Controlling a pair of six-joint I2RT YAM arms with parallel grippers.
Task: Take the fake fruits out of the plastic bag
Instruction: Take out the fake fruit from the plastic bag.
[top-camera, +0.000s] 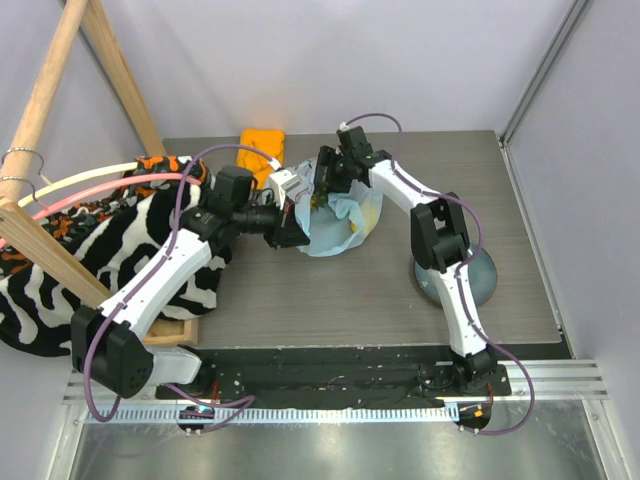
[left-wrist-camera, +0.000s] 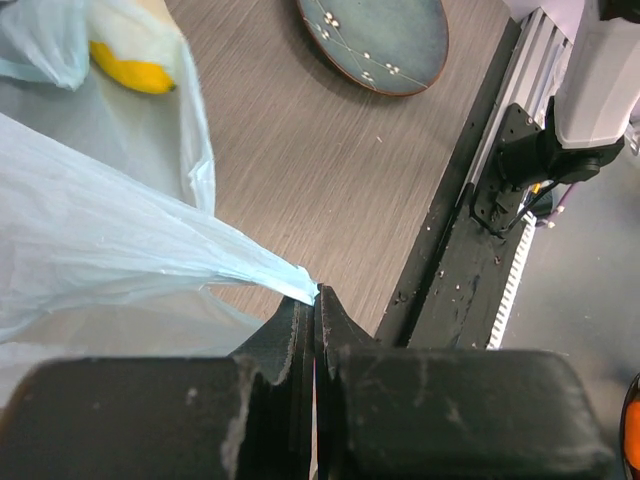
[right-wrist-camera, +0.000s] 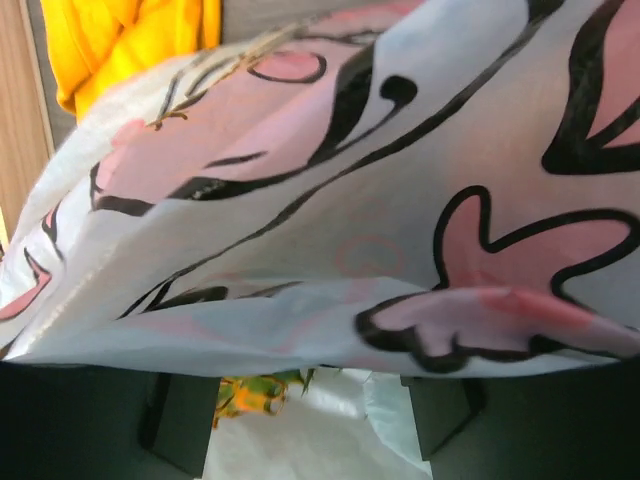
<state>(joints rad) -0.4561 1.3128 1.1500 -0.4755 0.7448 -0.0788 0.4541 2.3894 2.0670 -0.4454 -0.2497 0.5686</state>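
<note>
The light-blue plastic bag lies mid-table, its mouth facing the far left. My left gripper is shut on the bag's thin edge and pulls it taut. A yellow fake fruit shows through the bag's film. My right gripper is at the bag's mouth with its jaws apart. In the right wrist view the pink-printed bag drapes over the open right gripper. A pineapple lies inside the bag near the left finger, with nothing gripping it.
A blue-grey plate sits on the right under my right arm, and it shows too in the left wrist view as the plate. A folded orange cloth lies behind the bag. A zebra-striped cloth and a wooden rack fill the left side.
</note>
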